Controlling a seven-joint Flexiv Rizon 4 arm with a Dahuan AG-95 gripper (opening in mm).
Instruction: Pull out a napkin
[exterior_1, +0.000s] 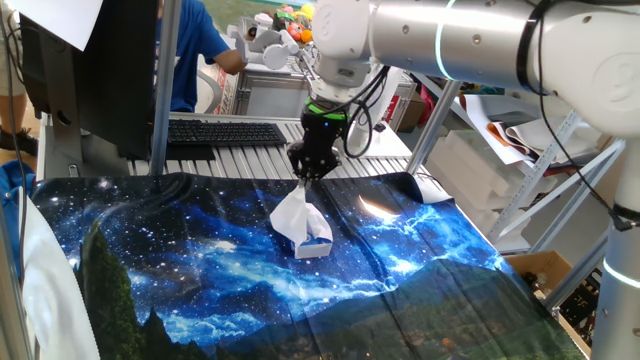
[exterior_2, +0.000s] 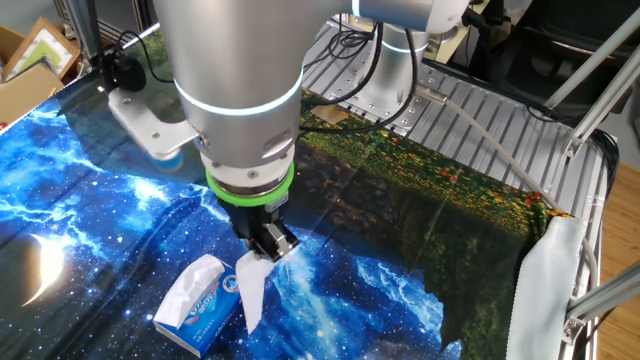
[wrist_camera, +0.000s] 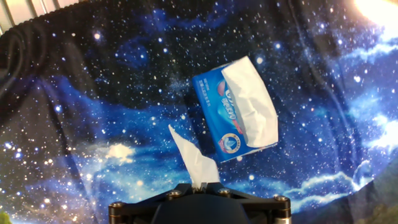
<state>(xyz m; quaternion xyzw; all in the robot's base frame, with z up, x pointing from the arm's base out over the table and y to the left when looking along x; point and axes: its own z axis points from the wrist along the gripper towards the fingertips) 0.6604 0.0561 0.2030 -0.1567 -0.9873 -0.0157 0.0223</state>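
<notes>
One fixed view: the gripper (exterior_1: 304, 170) pinches the napkin (exterior_1: 292, 213), which hangs lengthwise down toward the pack (exterior_1: 313, 239) on the cloth (exterior_1: 180, 270).

Other fixed view: napkin (exterior_2: 250, 290) dangles vertically, tapering downward beside the pack (exterior_2: 196, 305).

Hand view: napkin (wrist_camera: 194, 160) points away from the fingers, clear of the pack (wrist_camera: 236, 112).

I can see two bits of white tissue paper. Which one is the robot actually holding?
The gripper is pinching the loose napkin that hangs from its fingers, clear of the pack. The other white tissue still sticks out of the blue tissue pack, untouched.

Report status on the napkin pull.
Hand shut on napkin. Napkin lifted, hanging free beside tissue pack. Nothing in the way.
</notes>
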